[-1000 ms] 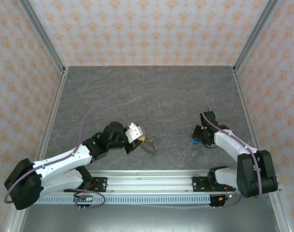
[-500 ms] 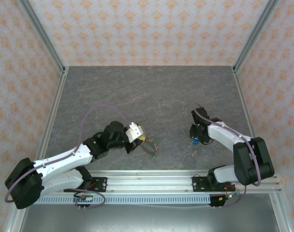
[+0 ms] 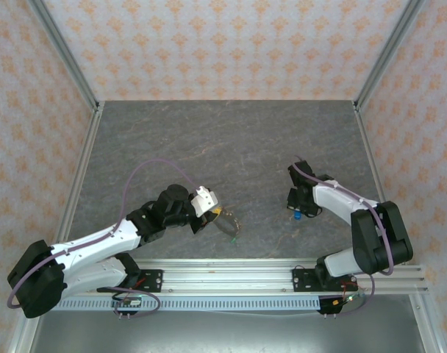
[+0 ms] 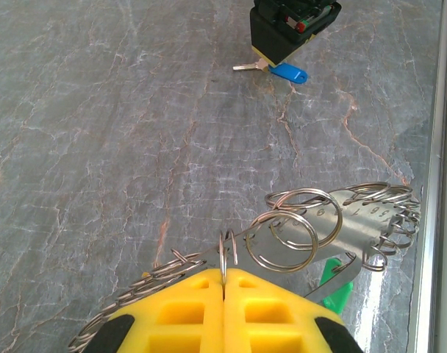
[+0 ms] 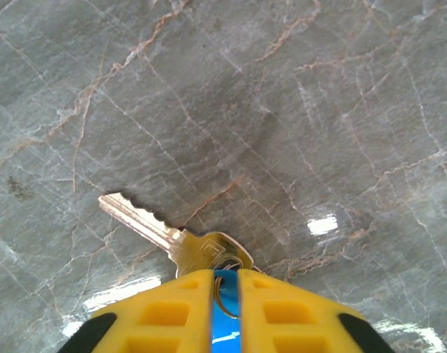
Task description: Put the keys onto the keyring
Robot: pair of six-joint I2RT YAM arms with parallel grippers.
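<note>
Currently the left gripper [image 4: 223, 283] has its yellow fingers pressed together on a thin wire loop of the keyring [image 4: 334, 220]. The keyring fans out ahead of the fingers, towards the near edge of the table [image 3: 231, 140]: a bunch of small steel rings around a flat numbered plate. A green tag [image 4: 332, 285] sits under the bunch. Well apart to the right, the right gripper [image 5: 225, 283] is down at the table, its fingers nearly together on the blue tag [image 5: 225, 312] of a key [image 5: 146, 220]. The tag fills the narrow gap, so it looks pinched, though the contact is hard to confirm. The key's blade lies flat on the stone surface and points away from the fingers, with its head just at the fingertips.
</note>
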